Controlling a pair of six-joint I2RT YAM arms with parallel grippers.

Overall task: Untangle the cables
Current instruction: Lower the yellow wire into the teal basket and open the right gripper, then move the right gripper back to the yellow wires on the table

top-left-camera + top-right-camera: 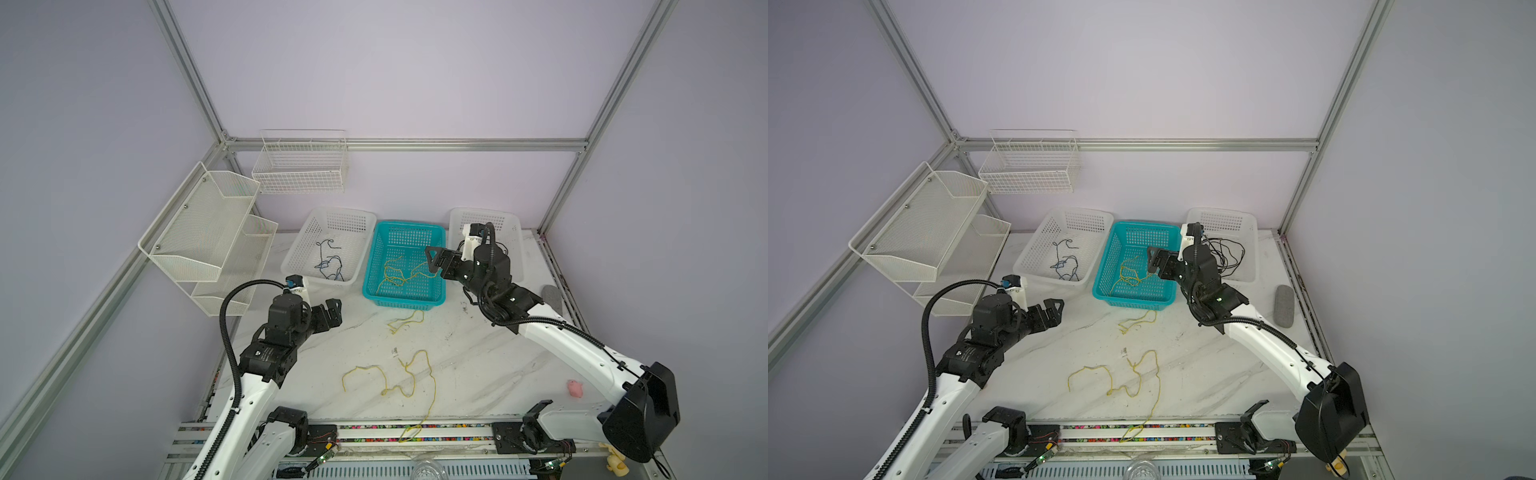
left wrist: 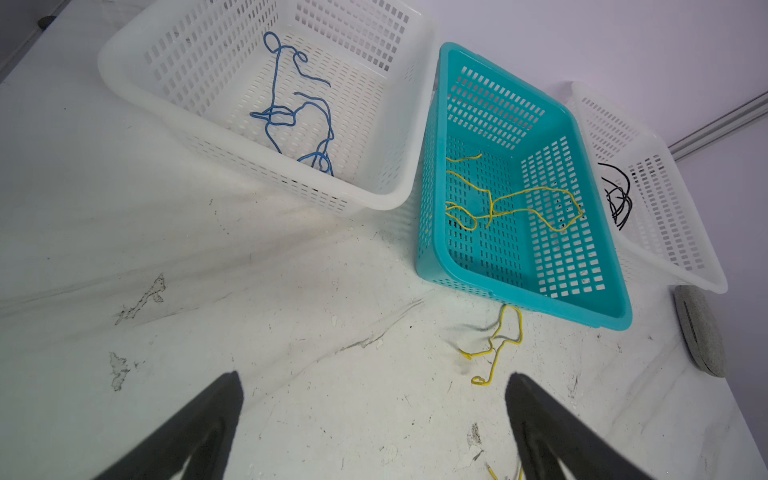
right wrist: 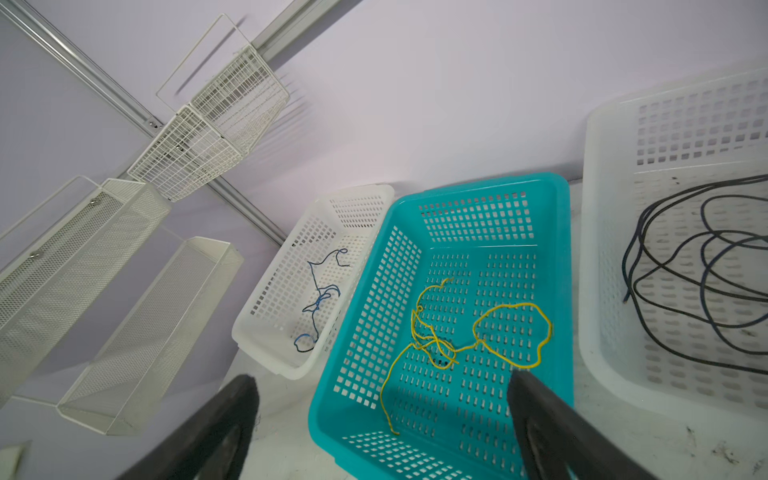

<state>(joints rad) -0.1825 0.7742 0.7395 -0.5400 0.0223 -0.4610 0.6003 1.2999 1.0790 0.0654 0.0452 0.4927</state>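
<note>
Left gripper (image 1: 336,311) and right gripper (image 1: 431,261) gape empty; yellow cable (image 1: 434,388) (kinked) runs front-to-back.

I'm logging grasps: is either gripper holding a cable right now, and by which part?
Nothing is held. The left gripper and the right gripper both have their fingers spread open. The yellow cable lies in the teal basket.

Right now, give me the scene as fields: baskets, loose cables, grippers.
teal basket: yellow cables inside
left white basket: blue cables
right white basket: black cables
table: short yellow cable near teal basket; long yellow cable trailing over front edge
left gripper: open, empty, above table
right gripper: open, empty, over teal basket
</note>
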